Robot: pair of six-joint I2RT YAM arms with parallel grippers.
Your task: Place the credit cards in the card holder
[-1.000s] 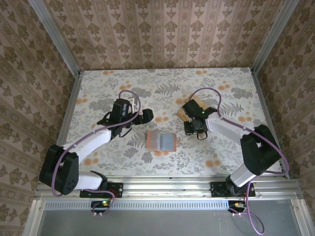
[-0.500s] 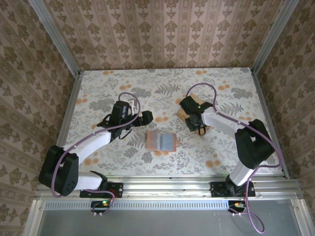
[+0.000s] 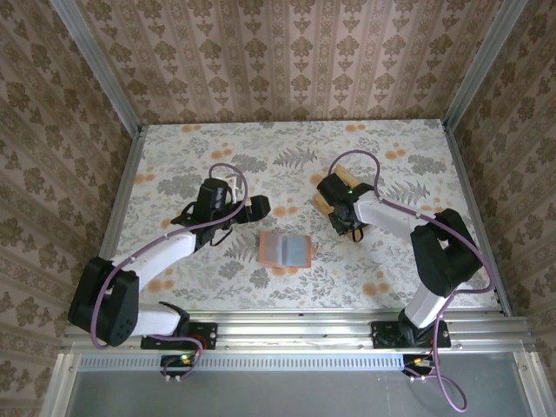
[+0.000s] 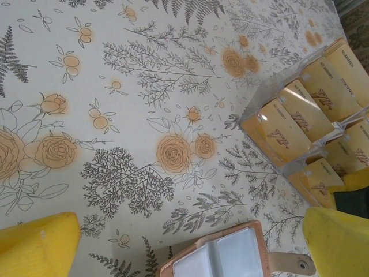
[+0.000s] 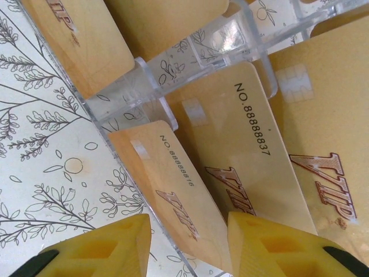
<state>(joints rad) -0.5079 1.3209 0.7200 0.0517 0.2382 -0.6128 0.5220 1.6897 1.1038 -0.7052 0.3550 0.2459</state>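
The card holder (image 3: pixel 285 249) lies open mid-table, its greyish slots facing up; its reddish-brown rim also shows in the left wrist view (image 4: pixel 222 254). Several tan credit cards (image 3: pixel 330 193) stand in a clear rack, seen again in the left wrist view (image 4: pixel 300 115). My right gripper (image 3: pixel 342 215) is down at that rack. Its yellow fingers (image 5: pixel 98 248) stand apart on either side of one tilted card (image 5: pixel 176 179), not clamped on it. My left gripper (image 3: pixel 257 207) hovers open just left of and beyond the card holder, holding nothing.
The clear plastic rack (image 5: pixel 124 86) has ribs that separate the cards. Flowered tablecloth (image 3: pixel 200 165) covers the table, and metal rails (image 3: pixel 122 191) run along its sides. Patterned walls enclose the space.
My right gripper has shifted a little to the right over the card rack and turned slightly, with its forearm swinging along. The left arm has barely moved. The card holder has stayed put.
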